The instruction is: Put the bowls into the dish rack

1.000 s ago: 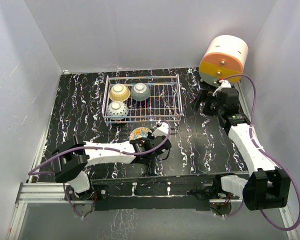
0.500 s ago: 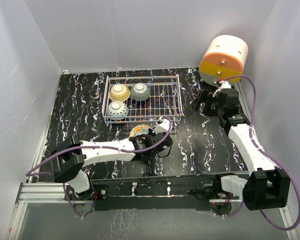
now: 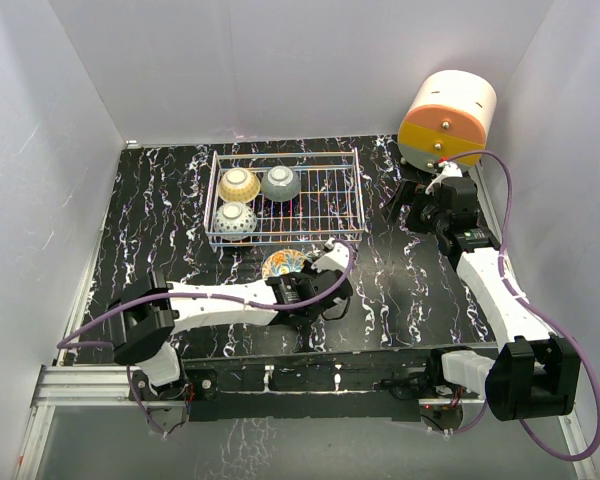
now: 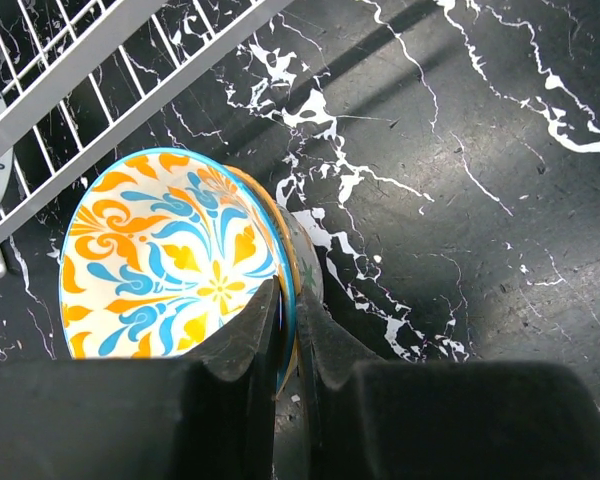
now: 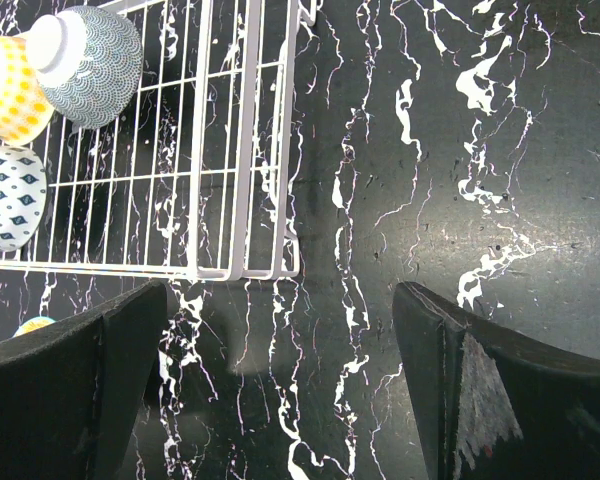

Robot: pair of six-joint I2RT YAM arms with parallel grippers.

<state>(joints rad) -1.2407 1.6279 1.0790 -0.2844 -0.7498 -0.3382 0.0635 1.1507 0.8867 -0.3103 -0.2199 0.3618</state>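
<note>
Left gripper (image 4: pixel 288 305): jaws clamped across the rim of the floral bowl (image 4: pixel 170 260), one finger inside, one outside.
Floral bowl: tilted, just outside the near rail of the dish rack (image 3: pixel 285 152).
Handling advice: lift clear of that rail, then lower into the rack's open right half.
Loaded, left end: yellow bowl (image 3: pixel 238 184), grey bowl (image 3: pixel 280 182), blue-dotted bowl (image 3: pixel 234 219).
Right gripper (image 5: pixel 280 340): fingers wide apart, holding nothing, beside the rack.

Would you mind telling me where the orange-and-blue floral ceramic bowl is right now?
In the top view, the orange-and-blue floral ceramic bowl is just outside the near rail of the white wire dish rack, its rim pinched by the left gripper.
</note>
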